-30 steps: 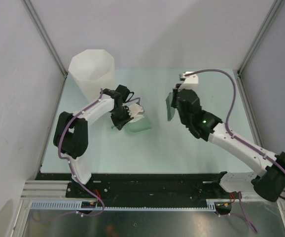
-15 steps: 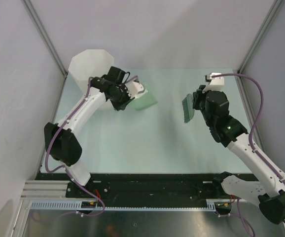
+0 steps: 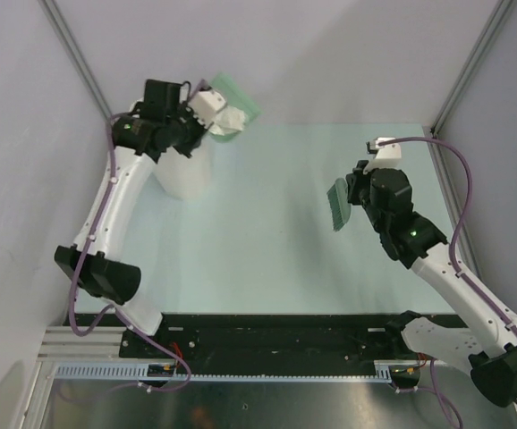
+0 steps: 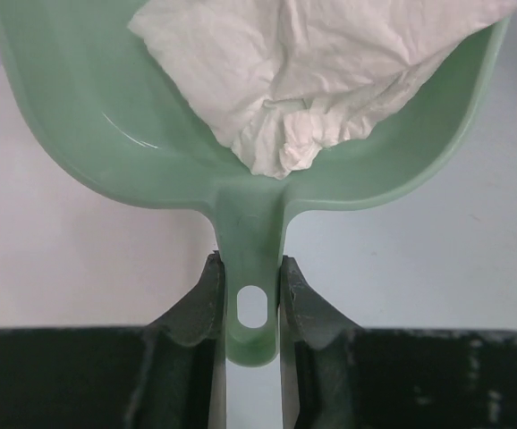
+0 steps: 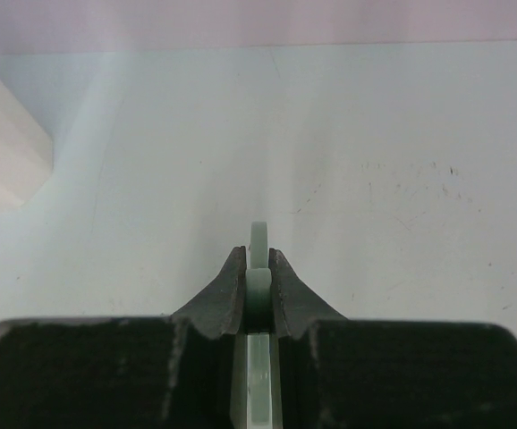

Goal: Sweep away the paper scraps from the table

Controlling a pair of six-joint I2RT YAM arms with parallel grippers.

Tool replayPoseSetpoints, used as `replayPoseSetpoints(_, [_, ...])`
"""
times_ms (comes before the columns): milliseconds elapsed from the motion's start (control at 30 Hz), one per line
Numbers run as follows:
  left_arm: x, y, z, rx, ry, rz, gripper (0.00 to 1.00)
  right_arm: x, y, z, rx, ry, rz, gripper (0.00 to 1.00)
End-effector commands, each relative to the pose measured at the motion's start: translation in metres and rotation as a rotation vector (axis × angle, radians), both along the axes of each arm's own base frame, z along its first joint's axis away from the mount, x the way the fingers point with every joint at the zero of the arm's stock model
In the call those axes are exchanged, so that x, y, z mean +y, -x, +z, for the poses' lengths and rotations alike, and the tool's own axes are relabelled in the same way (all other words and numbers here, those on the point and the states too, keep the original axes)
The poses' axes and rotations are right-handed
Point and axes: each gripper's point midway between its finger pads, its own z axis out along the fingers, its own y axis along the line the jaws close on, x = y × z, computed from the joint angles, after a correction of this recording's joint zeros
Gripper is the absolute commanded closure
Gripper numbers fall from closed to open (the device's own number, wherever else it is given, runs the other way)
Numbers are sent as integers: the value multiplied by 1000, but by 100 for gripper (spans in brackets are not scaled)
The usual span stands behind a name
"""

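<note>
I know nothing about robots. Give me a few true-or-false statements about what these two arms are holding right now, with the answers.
1. The left gripper clamps a green dustpan by its handle. True.
2. The dustpan is empty. False: crumpled paper scraps lie in it.
3. The right gripper holds a green brush. True.
4. The white bin stands at the right of the table. False: it stands at the far left.

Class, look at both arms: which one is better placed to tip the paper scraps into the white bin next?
Left. The left gripper clamps the handle of the green dustpan, which carries the paper scraps, raised by the white bin. The right gripper holds only the brush, across the table.
</note>
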Motion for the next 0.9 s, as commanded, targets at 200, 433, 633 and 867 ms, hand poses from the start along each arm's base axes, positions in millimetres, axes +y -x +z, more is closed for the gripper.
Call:
replayPoseSetpoints(200, [101,6,81,-222,-53,291,100,0,3,9,-35,-12,17,100])
replayPoseSetpoints(433, [173,6,103,-295,-318,548,100,3,3,7,-35,-17,32,100])
replayPoseSetpoints(633, [204,2,125,-319,-593,663,100,8,2,5,-33,-24,47,100])
replayPoseSetpoints(867, [201,-4,138,-322,-890,664,100,11,4,3,-34,-18,59,100])
